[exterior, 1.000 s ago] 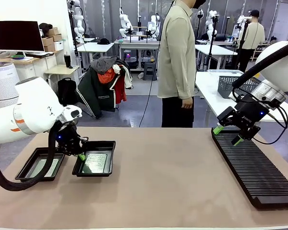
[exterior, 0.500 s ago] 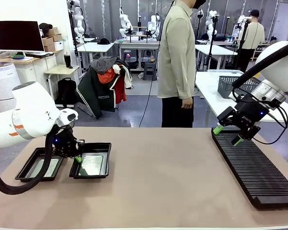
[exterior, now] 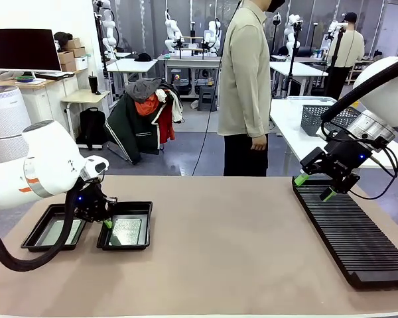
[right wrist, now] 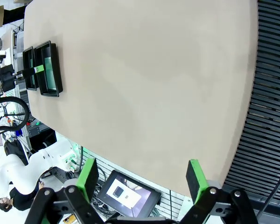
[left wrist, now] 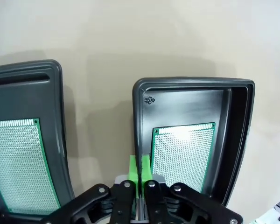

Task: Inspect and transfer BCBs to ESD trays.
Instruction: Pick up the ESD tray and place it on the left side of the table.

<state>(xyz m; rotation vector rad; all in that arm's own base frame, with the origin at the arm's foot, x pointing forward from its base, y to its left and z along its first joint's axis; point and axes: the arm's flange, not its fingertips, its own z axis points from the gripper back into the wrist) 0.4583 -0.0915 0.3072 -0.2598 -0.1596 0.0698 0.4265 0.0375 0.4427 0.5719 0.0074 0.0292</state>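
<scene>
Each ESD tray (left wrist: 189, 95) on the table (exterior: 239, 252) holds one BCB (left wrist: 183, 156): thin, stiff, light; lift by edges. Left gripper (left wrist: 140, 169) jaws pinch the tray rim; right gripper (exterior: 315, 186) jaws wide, empty.

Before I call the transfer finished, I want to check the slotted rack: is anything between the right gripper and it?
Nothing visible. The right gripper hangs open well above the near-person end of the long black rack, whose slots look bare. Both boards already lie in the black trays by the shut left gripper.
</scene>
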